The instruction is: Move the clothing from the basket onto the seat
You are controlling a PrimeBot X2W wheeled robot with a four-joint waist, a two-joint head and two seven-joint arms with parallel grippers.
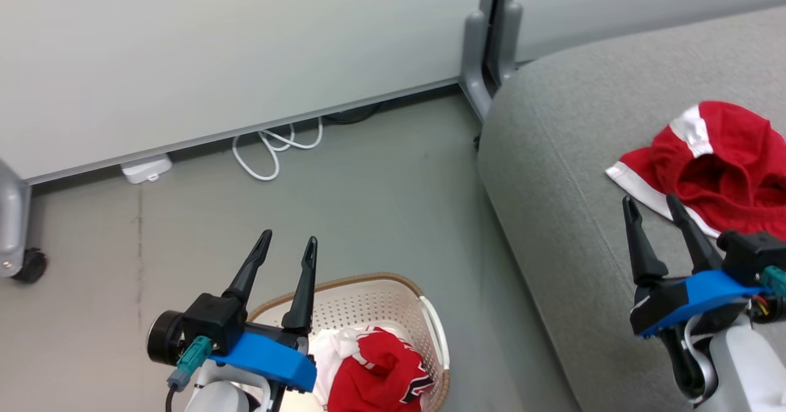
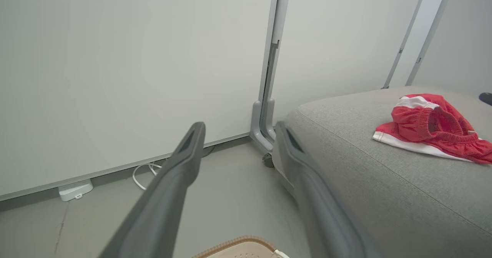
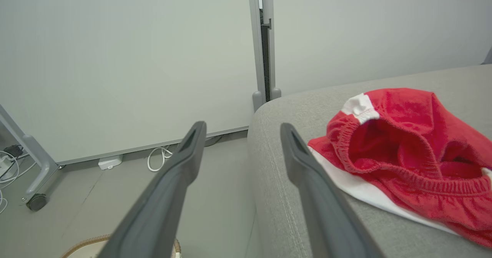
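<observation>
A cream basket (image 1: pixel 393 304) with a brown rim stands on the floor at the bottom of the head view. In it lies crumpled red and white clothing (image 1: pixel 374 372). Red shorts with white trim (image 1: pixel 712 166) rest on the grey seat (image 1: pixel 565 172) to the right. My left gripper (image 1: pixel 287 241) hovers open above the basket's left side, nothing between its fingers. My right gripper (image 1: pixel 652 202) is open over the seat, just left of the shorts. The shorts (image 3: pixel 407 154) and seat (image 3: pixel 280 204) also show in the right wrist view, and the shorts (image 2: pixel 434 127) in the left wrist view.
A pale partition wall (image 1: pixel 245 50) with grey posts (image 1: pixel 476 62) runs behind. A white cable (image 1: pixel 273 148) and a small white box (image 1: pixel 146 169) lie at its foot. A caster (image 1: pixel 29 266) of a wheeled frame stands at the far left. Grey floor separates basket and wall.
</observation>
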